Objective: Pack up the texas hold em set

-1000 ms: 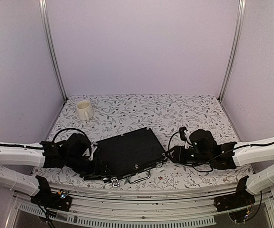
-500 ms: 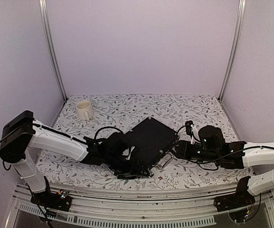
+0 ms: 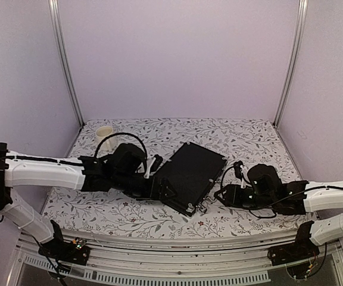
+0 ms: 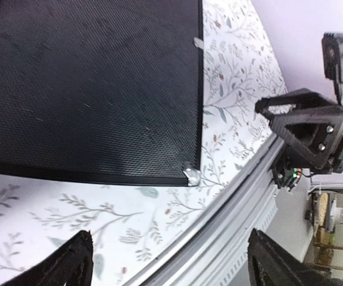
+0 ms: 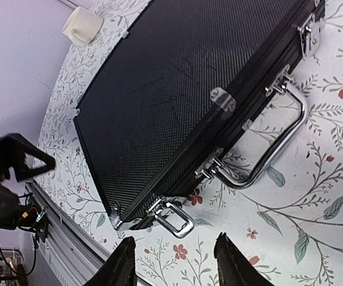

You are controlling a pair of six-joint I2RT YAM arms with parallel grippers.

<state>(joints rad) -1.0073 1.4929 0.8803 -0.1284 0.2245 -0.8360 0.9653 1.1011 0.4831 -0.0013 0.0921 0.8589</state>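
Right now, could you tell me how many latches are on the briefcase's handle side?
2. The upper latch sits beyond the handle at the right wrist view's top right; the lower latch sits by the briefcase corner nearest the camera. None looks hidden.

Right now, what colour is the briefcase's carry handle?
Shiny silver metal; the handle shows best in the right wrist view.

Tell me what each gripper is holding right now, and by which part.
Nothing is held. The left gripper and the right gripper are both open and empty, near the briefcase.
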